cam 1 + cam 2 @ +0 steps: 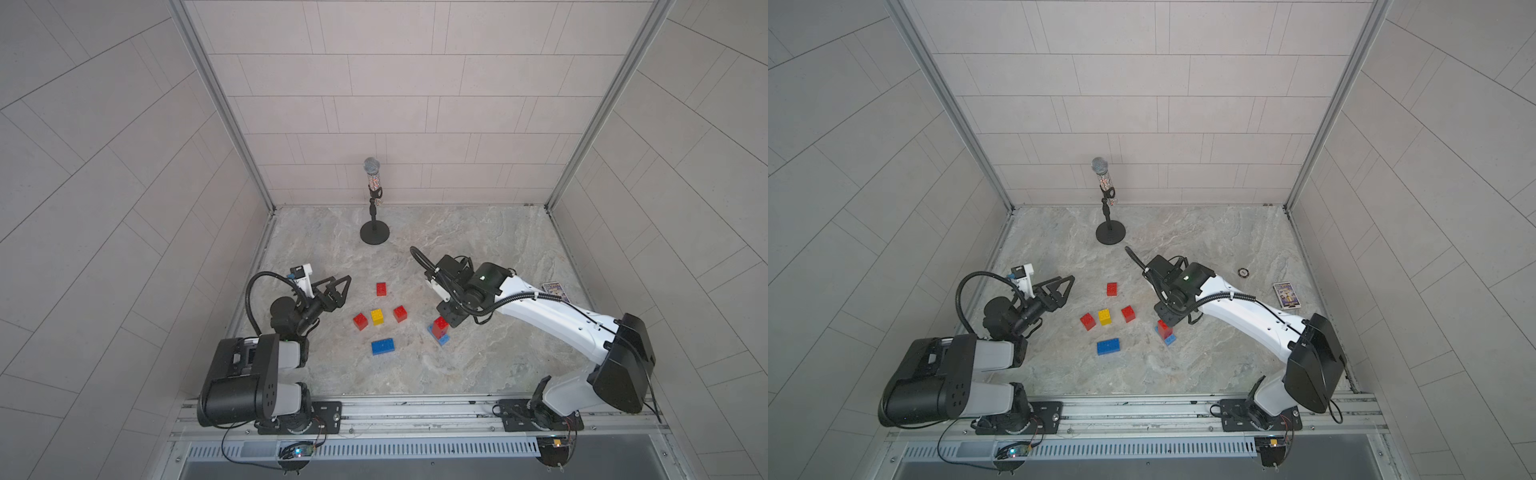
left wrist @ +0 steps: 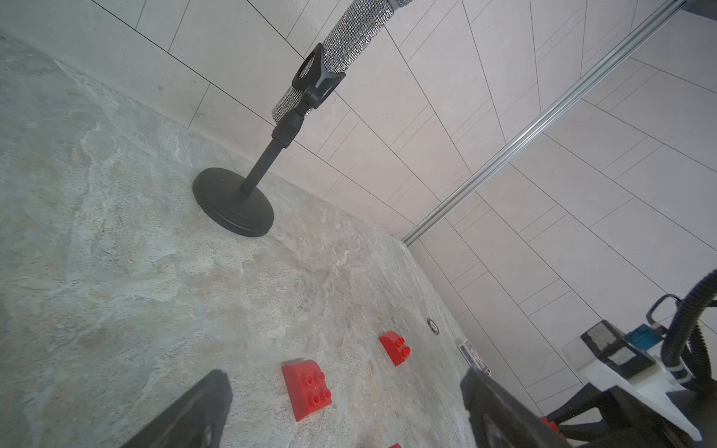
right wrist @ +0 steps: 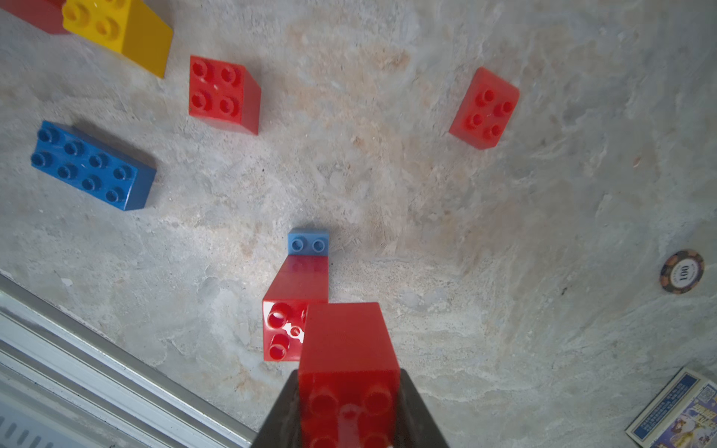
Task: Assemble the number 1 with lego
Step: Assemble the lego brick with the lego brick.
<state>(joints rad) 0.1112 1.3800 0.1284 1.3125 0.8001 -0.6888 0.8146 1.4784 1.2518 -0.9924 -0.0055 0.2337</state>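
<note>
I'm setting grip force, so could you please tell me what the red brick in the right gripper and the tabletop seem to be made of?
The held red brick: hard moulded plastic, glossy and opaque, judging by its crisp studs and bright highlights. The tabletop: matte stone or stone-look laminate; mottled grey-beige veining, hardly any shine, so I cannot tell which.

worktop [image 1: 498, 232] is marbled grey and beige | loose small bricks [image 1: 381, 289] are red, one brick [image 1: 377, 316] yellow | long brick [image 1: 382, 346] is dark blue | base brick [image 3: 308, 242] is light blue | stacked brick [image 3: 297, 287] and held brick [image 3: 349, 349] are red | microphone [image 2: 349, 42] is glittery silver, stand [image 2: 232, 201] black | chip [image 3: 682, 271] has a brown-and-black striped rim, white centre
</note>
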